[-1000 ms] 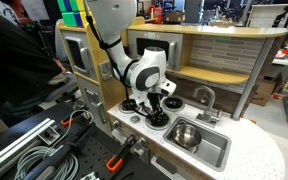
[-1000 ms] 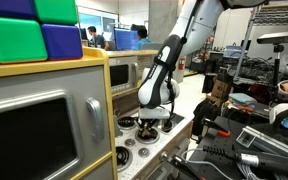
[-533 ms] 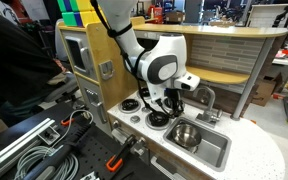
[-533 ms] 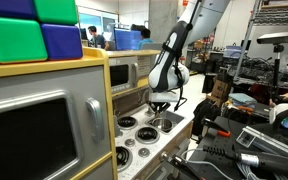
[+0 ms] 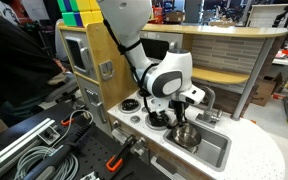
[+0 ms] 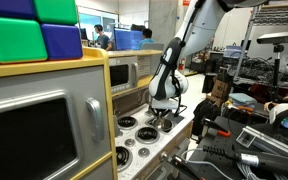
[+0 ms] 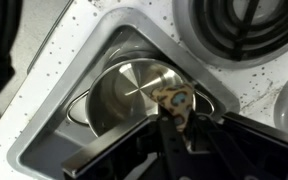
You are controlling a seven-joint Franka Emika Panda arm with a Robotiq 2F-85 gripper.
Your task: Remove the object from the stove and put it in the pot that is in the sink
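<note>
A cluttered workshop with cables (image 5: 24, 150) surrounds the white speckled toy-kitchen surface (image 7: 84, 35). In the wrist view the gripper (image 7: 176, 118) is clamped on the object (image 7: 172, 98), a small yellowish-brown lump. It is held over the shiny pot (image 7: 124, 95), which sits in the sink (image 7: 44, 135). The stove (image 7: 244, 25) lies just beside.

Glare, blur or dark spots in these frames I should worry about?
Wrist view: a bright glare streak on the shiny floor of the pot; the gripper is underexposed and soft near the lens, while the object it pinches reads clearly. In an exterior view, the foreground blocks look slightly soft.
</note>
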